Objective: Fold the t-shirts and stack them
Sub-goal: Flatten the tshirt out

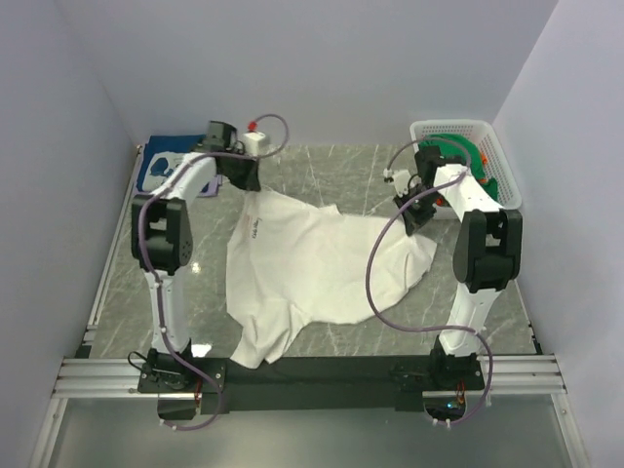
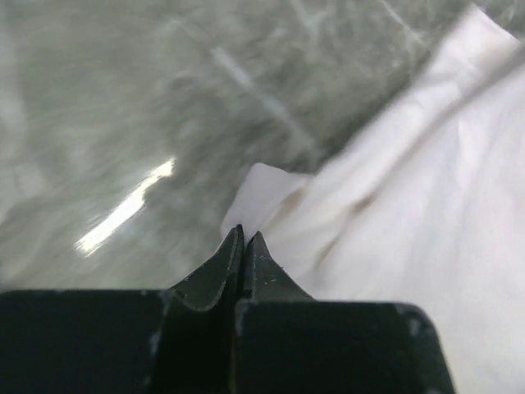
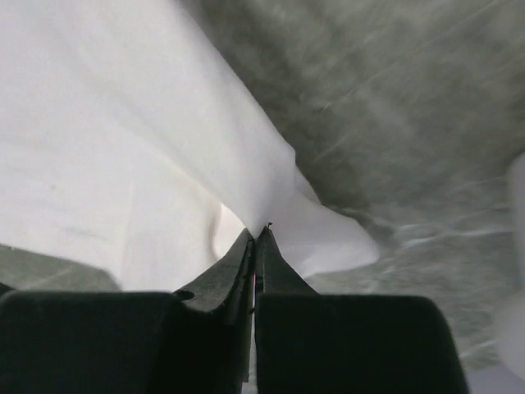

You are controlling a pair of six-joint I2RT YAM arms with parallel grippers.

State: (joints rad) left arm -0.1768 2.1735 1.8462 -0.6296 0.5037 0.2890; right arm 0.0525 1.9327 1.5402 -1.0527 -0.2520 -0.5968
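Observation:
A large white t-shirt (image 1: 312, 273) lies spread and rumpled on the grey marble table (image 1: 322, 171). My left gripper (image 1: 246, 180) is shut on its far left corner; in the left wrist view the jaws (image 2: 246, 236) pinch a fold of the white cloth (image 2: 410, 205). My right gripper (image 1: 417, 213) is shut on the shirt's far right edge; in the right wrist view the jaws (image 3: 257, 234) pinch the white cloth (image 3: 123, 148) lifted off the table. A navy t-shirt (image 1: 161, 166) lies at the far left. Green cloth (image 1: 458, 156) sits in the basket.
A white plastic lattice basket (image 1: 492, 146) stands at the far right, close behind my right arm. White walls enclose the table on the left, back and right. A black rail (image 1: 312, 370) runs along the near edge.

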